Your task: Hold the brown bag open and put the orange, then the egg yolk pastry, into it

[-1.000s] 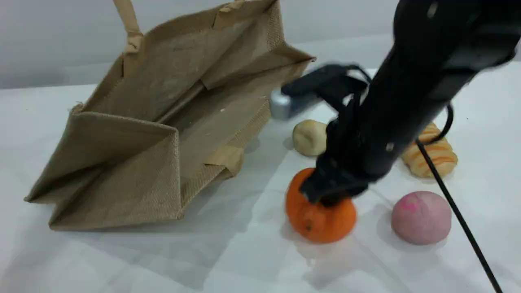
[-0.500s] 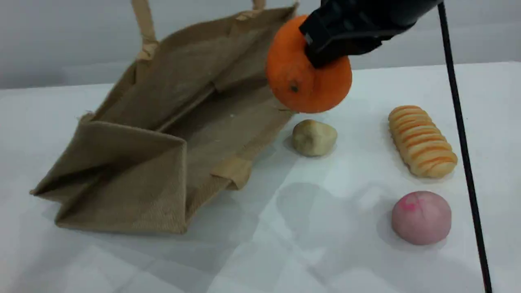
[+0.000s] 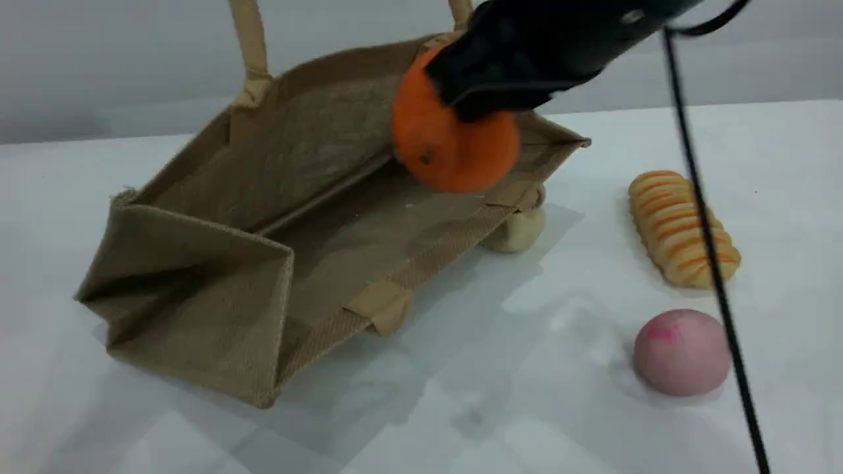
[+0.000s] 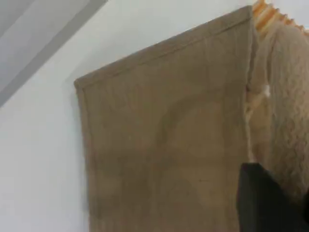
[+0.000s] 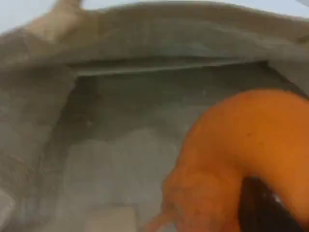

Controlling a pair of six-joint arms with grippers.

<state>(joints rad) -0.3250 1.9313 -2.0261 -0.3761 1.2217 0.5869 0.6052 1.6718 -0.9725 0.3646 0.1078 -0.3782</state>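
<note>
The brown bag (image 3: pixel 197 276) lies on its side with its mouth gaping toward the right. One beige handle (image 3: pixel 250 39) runs taut up past the top edge. In the left wrist view my left gripper (image 4: pixel 265 203) is shut against the bag's handle (image 4: pixel 285 96), beside the bag's outer face (image 4: pixel 164 145). In mid-air at the bag's mouth hangs the orange (image 3: pixel 454 148), with my right gripper (image 3: pixel 484 99) shut on its top. The right wrist view shows the orange (image 5: pixel 241 159) in front of the bag's inside (image 5: pixel 120 145). The egg yolk pastry (image 3: pixel 523 230) sits on the table, half hidden under the bag's rim.
A long orange-striped bread roll (image 3: pixel 681 227) lies at the right, and its tip (image 4: pixel 265 10) shows in the left wrist view. A pink round bun (image 3: pixel 681 352) sits nearer the front. A thin black cable (image 3: pixel 714 263) hangs down across the right side.
My right gripper lifted the orange off the table and carried it left to the bag's mouth. The bag slid right, and its rim now covers part of the pastry.
</note>
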